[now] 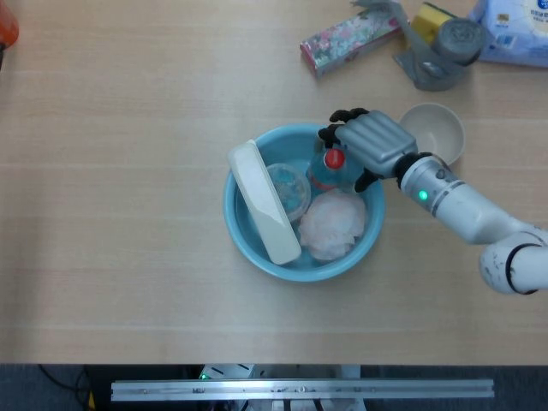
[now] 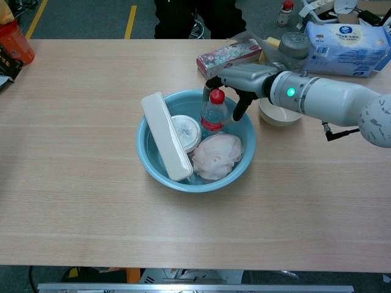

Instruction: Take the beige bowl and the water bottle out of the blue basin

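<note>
The blue basin [image 1: 233, 218] [image 2: 145, 160] sits mid-table. Inside it stands a clear water bottle [image 1: 329, 174] [image 2: 213, 117] with a red cap, upright near the far right wall. The beige bowl [image 1: 438, 128] [image 2: 278, 116] rests on the table just right of the basin, outside it and partly hidden by my forearm. My right hand [image 1: 373, 141] [image 2: 242, 79] hovers over the basin's far right rim. Its fingers curl around behind the bottle's cap and its thumb hangs down to the right of the bottle. I see no firm grip. My left hand is out of both views.
The basin also holds a long white box [image 1: 263, 201] [image 2: 165, 134], a round lidded tub [image 1: 287, 188] [image 2: 185, 129] and a pink crumpled bag [image 1: 332, 224] [image 2: 215, 155]. Behind lie a floral box [image 1: 349, 38] [image 2: 227, 56], a grey tape roll [image 1: 458, 38] [image 2: 295, 44] and a tissue pack [image 1: 514, 30] [image 2: 345, 39].
</note>
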